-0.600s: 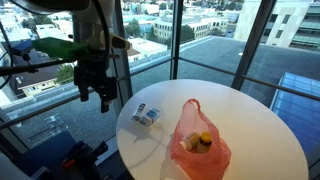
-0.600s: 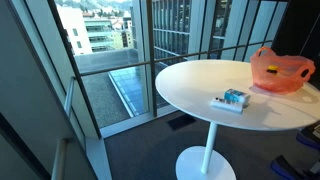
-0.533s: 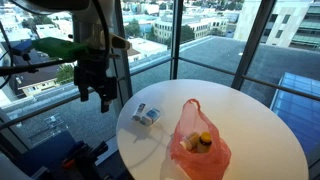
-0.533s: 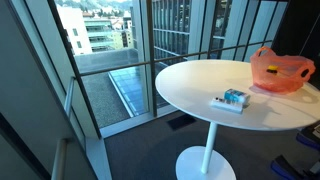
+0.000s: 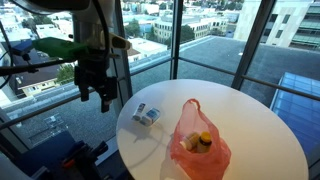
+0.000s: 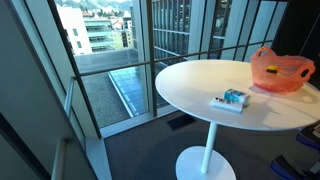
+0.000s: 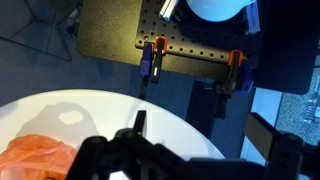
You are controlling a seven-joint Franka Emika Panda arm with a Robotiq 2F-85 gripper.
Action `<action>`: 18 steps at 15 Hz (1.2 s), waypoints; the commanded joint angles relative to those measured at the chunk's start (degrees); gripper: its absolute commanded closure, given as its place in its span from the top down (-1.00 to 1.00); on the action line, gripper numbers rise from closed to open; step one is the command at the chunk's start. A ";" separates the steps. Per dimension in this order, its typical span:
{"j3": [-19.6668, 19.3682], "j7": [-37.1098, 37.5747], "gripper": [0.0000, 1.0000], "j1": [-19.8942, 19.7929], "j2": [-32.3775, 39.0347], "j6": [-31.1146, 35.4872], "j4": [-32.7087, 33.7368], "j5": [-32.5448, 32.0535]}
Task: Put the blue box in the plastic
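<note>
Wrist view caught the plastic bag (image 7: 38, 158); the gripper (image 5: 94, 98) hung spread, empty, beside the table (image 5: 260, 130). A clumsy approach might have knocked the blue box (image 5: 146, 115) off its edge.

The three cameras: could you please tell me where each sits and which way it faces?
Exterior view: above the round table, looking down toward the windows; arm and gripper hang beside the table.
Exterior view: above table height, looking down along the glass wall at the table; no gripper shows.
Wrist view: on the arm, looking down past the gripper at table rim and floor.
Shared: both exterior views show the blue box and orange plastic bag; the wrist view shows the bag too.
</note>
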 commanded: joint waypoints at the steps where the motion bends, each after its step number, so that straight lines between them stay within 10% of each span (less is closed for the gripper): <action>1: 0.51 1.86 1.00 0.38 3.32 0.73 2.92 0.23; 18: 5.99 16.63 1.00 0.92 30.90 8.49 22.07 -0.76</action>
